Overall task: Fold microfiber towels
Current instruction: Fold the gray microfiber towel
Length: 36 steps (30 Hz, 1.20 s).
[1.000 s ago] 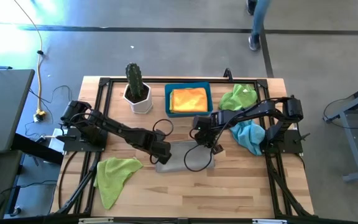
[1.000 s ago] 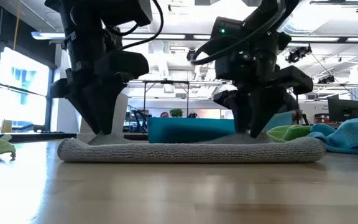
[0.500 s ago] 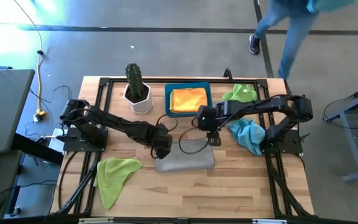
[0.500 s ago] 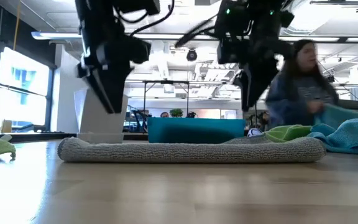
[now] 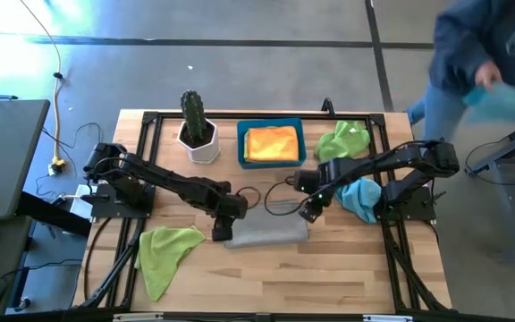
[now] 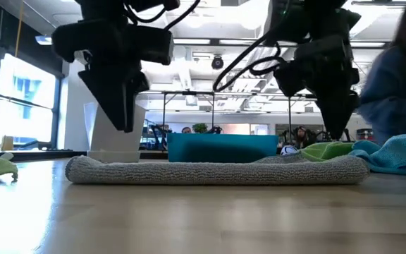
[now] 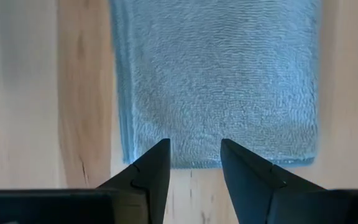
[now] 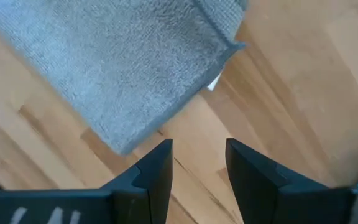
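While the grey towel lies folded, both grippers' fingers hover parted, empty.

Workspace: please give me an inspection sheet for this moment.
Surface: wooden table, black frame around it.
Job's things: folded grey towel flat at centre; lime towel front left; lime towel and light blue towel crumpled at right; yellow towel inside blue bin.
Clutter: potted cactus.
Grippers: left gripper open above the grey towel's left end; right gripper open above its right corner; both empty.
Cables: black loops over the table.
Surroundings: a person beside the table's right side.
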Each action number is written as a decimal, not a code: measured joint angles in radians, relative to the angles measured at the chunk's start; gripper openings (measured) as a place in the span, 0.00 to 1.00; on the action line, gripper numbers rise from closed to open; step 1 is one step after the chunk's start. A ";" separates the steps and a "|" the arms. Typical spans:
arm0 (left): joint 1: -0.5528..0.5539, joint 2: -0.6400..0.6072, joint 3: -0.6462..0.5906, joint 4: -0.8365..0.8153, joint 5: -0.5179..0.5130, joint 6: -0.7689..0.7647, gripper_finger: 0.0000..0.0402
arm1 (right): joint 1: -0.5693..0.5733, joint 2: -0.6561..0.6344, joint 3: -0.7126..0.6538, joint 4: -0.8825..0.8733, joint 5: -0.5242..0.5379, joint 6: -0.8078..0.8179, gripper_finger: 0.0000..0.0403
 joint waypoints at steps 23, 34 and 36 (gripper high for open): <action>-0.046 0.001 -0.225 0.211 0.015 0.060 0.33 | 0.203 0.030 -0.002 0.136 0.316 0.567 0.34; -0.049 0.001 -0.225 0.178 0.013 0.020 0.33 | 0.215 0.167 -0.002 0.200 0.330 0.577 0.34; -0.049 0.001 -0.225 0.171 0.012 0.006 0.33 | 0.215 0.185 -0.002 0.200 0.337 0.573 0.34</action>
